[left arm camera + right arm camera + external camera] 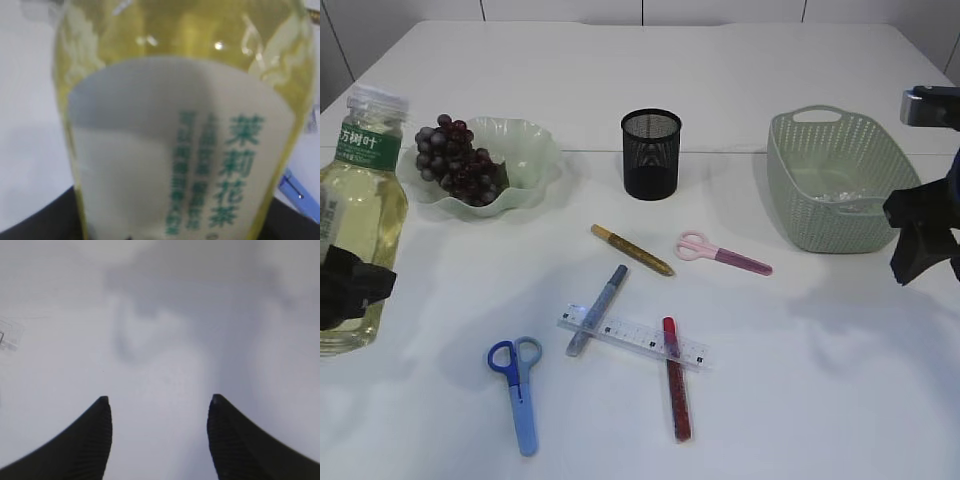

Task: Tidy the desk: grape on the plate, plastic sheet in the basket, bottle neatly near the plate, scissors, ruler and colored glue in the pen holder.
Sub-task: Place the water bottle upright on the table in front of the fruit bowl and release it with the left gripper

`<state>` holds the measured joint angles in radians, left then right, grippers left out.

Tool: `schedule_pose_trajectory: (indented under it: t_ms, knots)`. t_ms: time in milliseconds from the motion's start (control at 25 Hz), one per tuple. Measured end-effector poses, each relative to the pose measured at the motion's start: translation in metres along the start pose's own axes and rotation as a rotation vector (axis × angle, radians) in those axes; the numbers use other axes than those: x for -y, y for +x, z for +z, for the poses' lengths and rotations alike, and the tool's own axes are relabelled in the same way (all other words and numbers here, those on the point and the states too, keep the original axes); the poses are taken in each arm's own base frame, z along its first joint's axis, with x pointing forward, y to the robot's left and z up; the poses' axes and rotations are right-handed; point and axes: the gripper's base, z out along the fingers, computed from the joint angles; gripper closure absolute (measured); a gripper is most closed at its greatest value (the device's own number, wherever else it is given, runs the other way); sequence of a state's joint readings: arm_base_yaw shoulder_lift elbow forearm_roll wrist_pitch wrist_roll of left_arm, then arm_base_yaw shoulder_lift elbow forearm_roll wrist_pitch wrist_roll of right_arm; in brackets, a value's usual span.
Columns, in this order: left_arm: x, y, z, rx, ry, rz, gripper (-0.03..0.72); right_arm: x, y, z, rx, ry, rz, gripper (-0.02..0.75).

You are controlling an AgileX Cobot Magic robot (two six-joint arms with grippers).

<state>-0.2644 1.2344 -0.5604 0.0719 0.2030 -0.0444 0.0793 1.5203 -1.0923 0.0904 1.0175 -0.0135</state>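
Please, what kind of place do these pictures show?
Probably a desk set up for a tidying exercise: a white table carrying scissors, a ruler and a mesh pen holder.

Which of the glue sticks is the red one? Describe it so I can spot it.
Start at the black mesh pen holder at the table's centre and come toward the near edge to the clear ruler. The red glue stick lies across the ruler's right end, pointing at the camera. It is the nearest stick and the only red one.
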Motion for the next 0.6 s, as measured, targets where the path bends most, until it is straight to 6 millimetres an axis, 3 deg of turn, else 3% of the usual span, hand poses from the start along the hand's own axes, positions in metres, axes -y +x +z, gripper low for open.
schedule_pose_trajectory:
  t_ms: [280,600]
  knots:
    - [0.003,0.018,0.006,0.306,0.025,-0.021,0.241,0.0,0.0,0.0,0.0,0.0,0.0,0.261]
    - [0.003,0.005,0.016,0.561,0.049,-0.103,0.244,0.0,0.0,0.0,0.0,-0.002,-0.006,0.261]
